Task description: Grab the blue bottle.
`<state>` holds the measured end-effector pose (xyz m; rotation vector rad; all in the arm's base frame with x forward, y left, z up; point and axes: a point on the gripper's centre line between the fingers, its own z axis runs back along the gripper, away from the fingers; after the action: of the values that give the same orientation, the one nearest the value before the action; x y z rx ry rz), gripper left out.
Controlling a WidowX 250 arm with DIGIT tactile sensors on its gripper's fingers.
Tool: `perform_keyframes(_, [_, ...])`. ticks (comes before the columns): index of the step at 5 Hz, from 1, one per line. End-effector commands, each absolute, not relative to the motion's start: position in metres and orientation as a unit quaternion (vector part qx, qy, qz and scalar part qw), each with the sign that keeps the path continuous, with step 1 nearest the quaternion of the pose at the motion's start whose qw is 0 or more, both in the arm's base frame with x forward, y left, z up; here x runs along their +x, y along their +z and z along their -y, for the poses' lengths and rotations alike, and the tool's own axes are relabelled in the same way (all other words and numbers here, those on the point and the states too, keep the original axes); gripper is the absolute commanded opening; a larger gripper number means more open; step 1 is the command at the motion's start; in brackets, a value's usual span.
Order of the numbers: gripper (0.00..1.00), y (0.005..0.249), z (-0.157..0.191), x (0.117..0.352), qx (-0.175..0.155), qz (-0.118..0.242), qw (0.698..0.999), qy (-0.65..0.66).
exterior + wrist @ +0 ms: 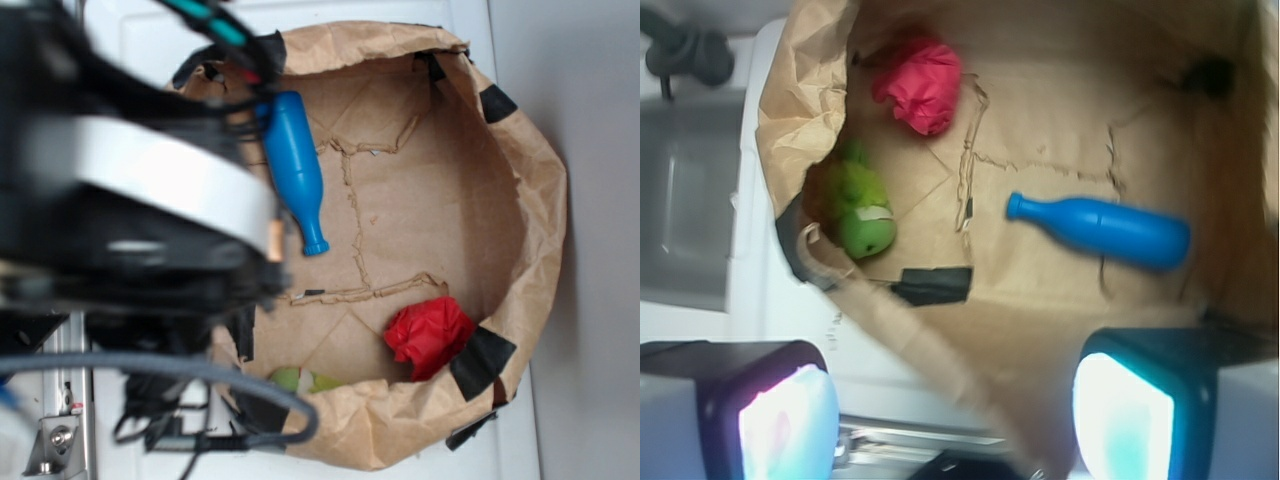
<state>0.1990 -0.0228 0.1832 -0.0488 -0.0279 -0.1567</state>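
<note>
In the exterior view, the blue bottle (295, 165) was seen lying on its side on the floor of a brown paper bag (520, 200), near the bag's upper left wall, its narrow neck pointing down the picture. Its wide end was partly hidden by the blurred black and white arm (130, 200), and the gripper itself could not be made out there. A red crumpled wad (428, 335) lay well apart, at the lower right. The bottle was judged to be light, rigid plastic with a smooth, probably slippery skin, likely to roll if nudged on its round side.

In the wrist view, the bottle (1110, 228) was shown whole: bright blue, a wide cylindrical body tapering to a thin neck with a ringed tip at the left. The gripper (960, 415) was held spread wide, grasping nothing, its two pads (790, 420) at the lower edge, above the bag's near wall and apart from the bottle. A hold across the wide body was judged safest. A green object (865, 215) lay at the left wall.
</note>
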Motion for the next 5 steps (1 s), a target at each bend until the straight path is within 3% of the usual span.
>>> perform_keyframes(1, [1.00, 0.200, -0.027, 0.223, 0.070, 0.098, 0.993, -0.016])
perform_keyframes(4, [1.00, 0.200, -0.027, 0.223, 0.070, 0.098, 0.993, -0.016])
perform_keyframes(5, [1.00, 0.185, -0.032, 0.236, 0.044, 0.106, 0.987, -0.115])
